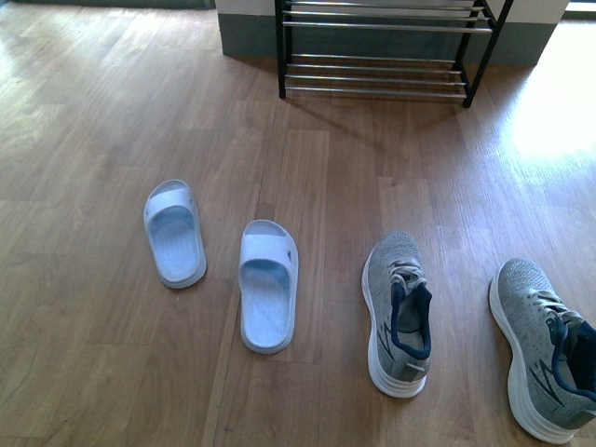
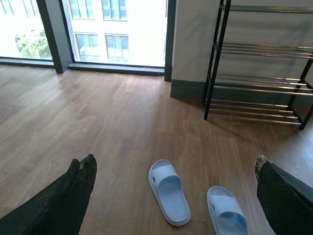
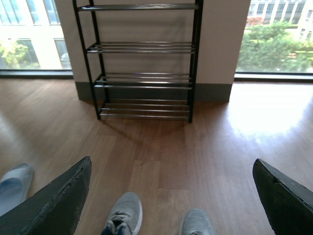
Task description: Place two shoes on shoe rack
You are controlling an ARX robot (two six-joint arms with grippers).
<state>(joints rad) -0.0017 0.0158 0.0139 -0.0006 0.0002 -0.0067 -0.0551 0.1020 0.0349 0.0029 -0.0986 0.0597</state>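
Two grey knit shoes with navy lining and white soles stand on the wood floor, toes toward the rack: one (image 1: 398, 312) right of centre, the other (image 1: 545, 346) at the right edge. Their toes (image 3: 124, 211) (image 3: 196, 223) show low in the right wrist view. The black shoe rack (image 1: 382, 47) with chrome rods stands against the far wall, its shelves (image 3: 142, 81) bare. My left gripper (image 2: 176, 164) hangs open above the floor by the slippers. My right gripper (image 3: 172, 166) is open too, high over the floor between shoes and rack. Neither arm appears in the front view.
A pair of pale blue slippers (image 1: 174, 231) (image 1: 268, 283) lies left of the shoes. Wood floor stretches between the footwear and the rack. Floor-to-ceiling windows (image 2: 117, 29) flank the wall section behind the rack.
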